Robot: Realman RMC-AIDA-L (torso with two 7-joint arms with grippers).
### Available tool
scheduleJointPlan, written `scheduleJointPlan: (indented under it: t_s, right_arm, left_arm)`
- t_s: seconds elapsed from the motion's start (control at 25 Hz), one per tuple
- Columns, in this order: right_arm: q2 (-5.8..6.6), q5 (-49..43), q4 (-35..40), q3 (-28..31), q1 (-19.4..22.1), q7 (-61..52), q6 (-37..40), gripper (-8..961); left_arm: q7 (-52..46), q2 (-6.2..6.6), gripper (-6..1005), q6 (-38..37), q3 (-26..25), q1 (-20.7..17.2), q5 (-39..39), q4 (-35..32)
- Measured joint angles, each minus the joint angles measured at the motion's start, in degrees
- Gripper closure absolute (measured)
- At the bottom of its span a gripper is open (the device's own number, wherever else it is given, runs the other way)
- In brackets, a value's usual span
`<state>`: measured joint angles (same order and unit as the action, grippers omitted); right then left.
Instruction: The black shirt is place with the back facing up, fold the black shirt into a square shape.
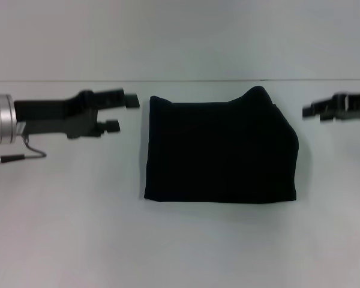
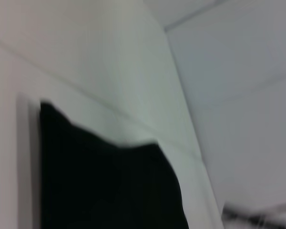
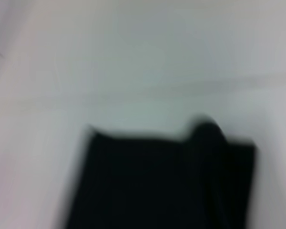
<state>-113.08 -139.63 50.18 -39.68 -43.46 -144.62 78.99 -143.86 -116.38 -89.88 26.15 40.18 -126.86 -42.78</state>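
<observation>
The black shirt point(image 1: 221, 151) lies folded into a near-square block in the middle of the white table point(image 1: 66, 228), with a small bump of cloth at its far right corner. No lettering shows. It also shows in the left wrist view point(image 2: 105, 186) and in the right wrist view point(image 3: 162, 183). My left gripper point(image 1: 123, 112) hovers just left of the shirt's far left corner, open and empty, apart from the cloth. My right gripper point(image 1: 309, 110) hovers to the right of the shirt's far right corner, clear of it.
The white table has a seam just behind the shirt, with more white table beyond. A thin cable point(image 1: 24, 155) hangs from my left arm.
</observation>
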Motion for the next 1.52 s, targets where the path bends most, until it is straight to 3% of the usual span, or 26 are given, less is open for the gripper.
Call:
scheduleJointPlan:
  t_s: [0.04, 0.08, 0.16, 0.32, 0.4, 0.48, 0.76, 1.16, 1.52]
  right_arm:
    - [1.16, 7.01, -1.29, 5.38, 1.08, 4.67, 0.82, 576]
    - [1.16, 7.01, -1.29, 5.38, 1.08, 4.67, 0.82, 527]
    - [3.15, 12.19, -3.82, 8.37, 1.76, 6.29, -0.19, 429]
    - [7.22, 14.24, -8.21, 9.13, 1.13, 4.19, -2.29, 327]
    - [8.02, 13.49, -7.94, 8.64, 0.43, 1.55, -3.04, 276]
    - [8.15, 12.69, -6.72, 8.38, -0.40, -0.04, -3.17, 41]
    - [7.77, 12.39, -5.69, 7.90, -2.04, -1.13, -2.58, 24]
    - [7.71, 12.38, -5.68, 7.90, -2.13, -1.62, -2.13, 14]
    - [7.75, 12.44, -5.62, 7.96, -2.20, -1.81, -1.64, 14]
  left_arm:
    - [0.17, 0.06, 66, -2.04, 0.07, -0.06, -1.03, -0.01]
    - [0.32, 0.10, 66, -3.97, 0.03, -0.18, -1.95, -0.02]
    - [0.46, -0.11, 66, -7.13, -0.01, -0.76, -3.16, 0.04]
    - [-1.35, -0.86, 66, -8.55, 0.57, -1.83, -3.87, 3.16]
    - [-2.89, -0.92, 66, -6.42, 0.81, -1.88, -4.67, 5.89]
    - [-3.36, -1.03, 66, -2.76, 0.66, -1.98, -5.04, 8.84]
    - [-3.46, -1.86, 279, 5.80, 0.78, -2.08, -4.97, 12.48]
    - [-2.67, -1.80, 714, 7.61, 0.96, -2.37, -5.08, 12.58]
    - [-3.60, -1.82, 701, 13.68, 1.06, -2.36, -7.72, 16.59]
